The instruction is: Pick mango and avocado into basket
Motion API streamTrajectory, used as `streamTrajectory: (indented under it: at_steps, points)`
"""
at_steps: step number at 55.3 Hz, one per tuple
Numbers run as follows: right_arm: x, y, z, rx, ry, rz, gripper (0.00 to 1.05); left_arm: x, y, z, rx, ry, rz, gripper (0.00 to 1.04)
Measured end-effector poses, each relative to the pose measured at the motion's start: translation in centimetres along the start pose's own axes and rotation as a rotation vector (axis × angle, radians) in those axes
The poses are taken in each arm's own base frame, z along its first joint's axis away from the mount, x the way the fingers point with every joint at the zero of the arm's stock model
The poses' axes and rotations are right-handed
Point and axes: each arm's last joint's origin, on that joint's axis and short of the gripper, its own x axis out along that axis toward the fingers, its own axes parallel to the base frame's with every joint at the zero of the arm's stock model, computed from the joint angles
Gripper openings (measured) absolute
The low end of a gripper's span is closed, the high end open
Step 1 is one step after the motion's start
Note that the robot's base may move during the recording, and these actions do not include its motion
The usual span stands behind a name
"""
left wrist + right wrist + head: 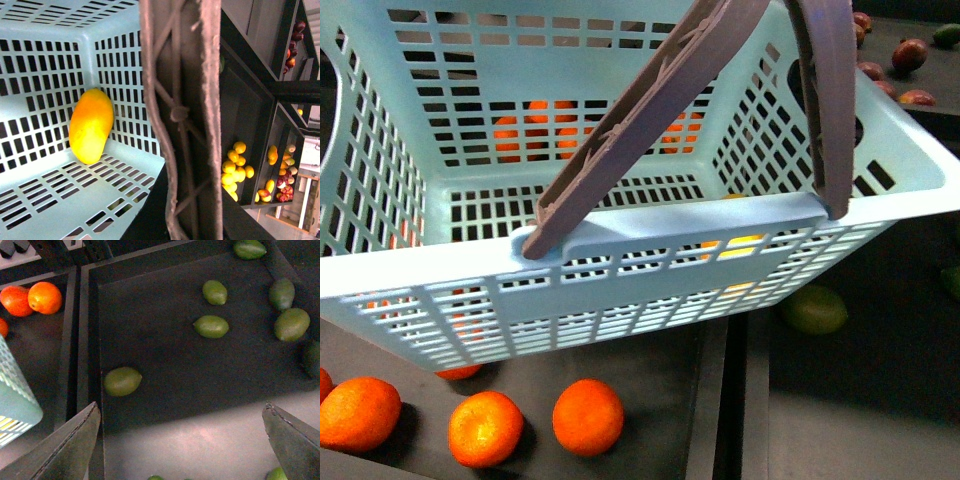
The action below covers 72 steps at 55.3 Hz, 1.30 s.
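Front view is filled by the basket point(470, 268), tilted, with its handle point(630, 130) swung up across the opening. In the left wrist view that handle runs close past the lens. The left gripper itself is not seen, so whether it is clenched on the handle cannot be told. Right wrist view looks down into a dark tray point(165, 355) of green fruits, and the right gripper point(180, 407) hangs above it, spread wide and empty. The mango point(90, 125) is already inside the basket, leaning on end against a slotted wall near a corner. The avocado point(122, 381) nearest the gripper lies just beside the tray's wall, apart from the others. Oranges point(588, 416) sit below the basket.

Several things could likely go wrong. A finger may strike the tray wall and nudge the smooth avocado away. A pinch off its middle may squirt it out. With the basket tilted, the mango may roll, or the avocado may catch the rim on the way in.
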Motion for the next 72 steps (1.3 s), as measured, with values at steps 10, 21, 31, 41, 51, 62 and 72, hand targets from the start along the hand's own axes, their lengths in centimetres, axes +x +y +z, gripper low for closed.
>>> streamTrajectory:
  at_steps: [10, 21, 31, 41, 51, 62, 72]
  points:
    - [5.1, -1.3, 2.3, -0.172, -0.002, 0.078, 0.97, -0.1, 0.2, 0.2, -0.001, -0.014, 0.011, 0.07]
    - [11.7, -3.1, 2.3, -0.495, 0.098, 0.129, 0.97, -0.1, 0.1, 0.2, -0.002, -0.004, 0.002, 0.08]
    - [16.8, -3.8, 0.6, -0.752, 0.203, 0.242, 0.97, 0.0, 0.1, 0.1, 0.0, 0.001, -0.001, 0.07]
    - [21.1, -2.3, -1.8, -1.006, 0.317, 0.427, 0.97, 0.0, 0.1, 0.1, -0.001, -0.001, 0.0, 0.07]
    - [24.2, 0.2, -3.7, -1.142, 0.434, 0.605, 0.97, 0.0, 0.1, 0.1, 0.0, -0.005, 0.004, 0.07]
    - [28.1, 2.8, -5.1, -1.192, 0.454, 0.71, 0.97, 0.0, 0.1, 0.1, -0.001, -0.005, 0.003, 0.08]
    - [30.9, 4.2, -5.5, -1.202, 0.455, 0.741, 0.97, 0.0, 0.1, 0.1, 0.0, -0.005, 0.004, 0.07]
